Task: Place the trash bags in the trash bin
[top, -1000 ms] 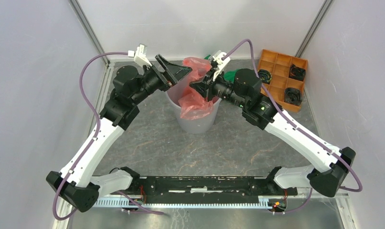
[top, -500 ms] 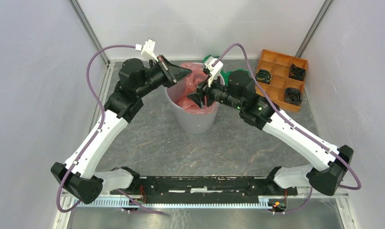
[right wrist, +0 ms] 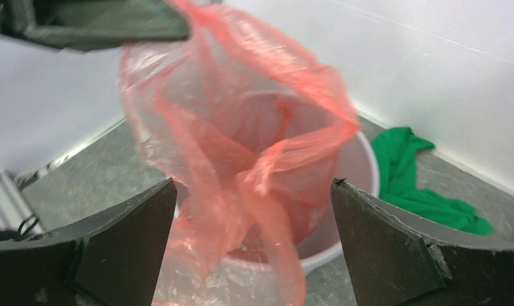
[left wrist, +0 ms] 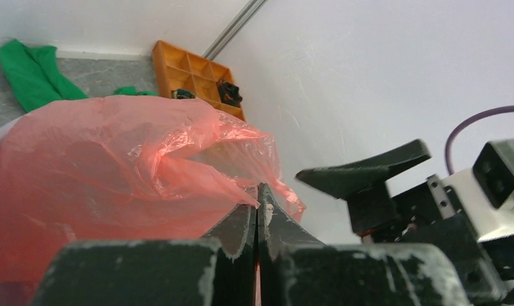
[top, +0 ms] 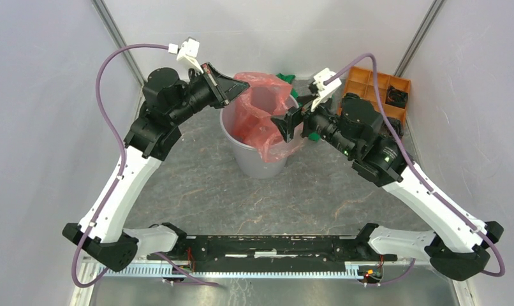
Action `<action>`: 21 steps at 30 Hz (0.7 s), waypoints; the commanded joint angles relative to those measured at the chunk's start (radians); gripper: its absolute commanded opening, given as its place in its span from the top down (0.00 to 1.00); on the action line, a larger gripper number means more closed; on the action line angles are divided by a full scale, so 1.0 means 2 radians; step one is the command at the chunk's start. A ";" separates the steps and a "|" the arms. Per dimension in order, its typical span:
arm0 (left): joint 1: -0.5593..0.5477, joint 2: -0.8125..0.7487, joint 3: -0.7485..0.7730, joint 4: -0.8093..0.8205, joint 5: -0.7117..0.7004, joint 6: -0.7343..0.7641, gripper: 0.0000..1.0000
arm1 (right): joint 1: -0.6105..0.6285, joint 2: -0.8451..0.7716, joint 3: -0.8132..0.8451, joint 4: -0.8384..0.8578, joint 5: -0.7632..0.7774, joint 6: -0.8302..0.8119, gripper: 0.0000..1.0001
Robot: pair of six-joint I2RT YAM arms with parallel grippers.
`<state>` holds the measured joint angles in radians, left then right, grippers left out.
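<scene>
The red-orange trash bag [top: 262, 109] stands partly inside the light-grey trash bin [top: 261, 164], its mouth pulled up above the rim and a flap hanging over the bin's right side. My left gripper [top: 247, 90] is shut on the bag's upper left edge; in the left wrist view the film [left wrist: 120, 159] is pinched between the closed fingertips of that gripper [left wrist: 259, 191]. My right gripper [top: 286, 122] hovers open just right of the bin. In the right wrist view the bag [right wrist: 242, 127] and bin rim [right wrist: 359, 167] lie beyond the open gripper [right wrist: 254, 185], nothing between its fingers.
An orange compartment tray [top: 368, 86] with black parts sits at the back right. A green cloth [top: 284, 78] lies behind the bin against the back wall, also the green cloth [right wrist: 420, 188] seen past the rim. Enclosure walls stand close around the table.
My left gripper closed on the bag's edge and lifted it up a little. My right gripper opened, let go of the bag and drew back to the right.
</scene>
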<state>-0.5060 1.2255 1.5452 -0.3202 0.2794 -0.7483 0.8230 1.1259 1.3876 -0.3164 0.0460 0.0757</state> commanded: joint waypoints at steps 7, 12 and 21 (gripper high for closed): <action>-0.001 -0.028 0.017 -0.057 -0.007 0.081 0.98 | -0.002 -0.021 -0.005 0.017 0.137 0.055 0.02; 0.000 -0.037 0.021 -0.077 -0.021 0.099 0.98 | -0.002 -0.018 -0.030 0.014 0.101 0.018 0.02; 0.000 -0.038 0.041 -0.110 -0.041 0.132 0.98 | -0.002 -0.004 -0.072 0.038 0.097 -0.025 0.23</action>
<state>-0.5060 1.1698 1.5776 -0.5049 0.2352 -0.5728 0.8219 1.1110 1.2758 -0.3069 0.2115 0.0799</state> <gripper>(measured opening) 0.028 0.903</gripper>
